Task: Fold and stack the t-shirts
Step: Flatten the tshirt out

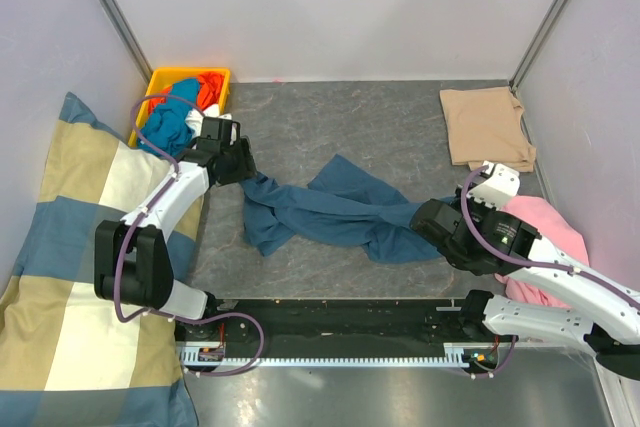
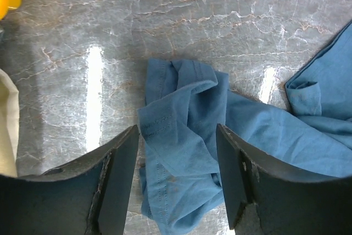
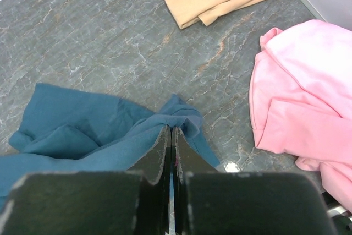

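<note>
Teal t-shirt [image 1: 330, 209] is pinched tight by the right tool [image 3: 170, 129], left tool [image 2: 177, 130] spread wide above it.

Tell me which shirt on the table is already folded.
The tan-beige shirt at the far right corner: it lies flat in a neat folded rectangle. The teal-blue shirt sprawls crumpled in the middle, and the pink garment is bunched.

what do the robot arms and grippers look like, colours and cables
The left arm and right arm have white links with bulky black joints, and a thin purple cable loops along each. The left gripper and right gripper have flat, dark, tapering fingers.
</note>
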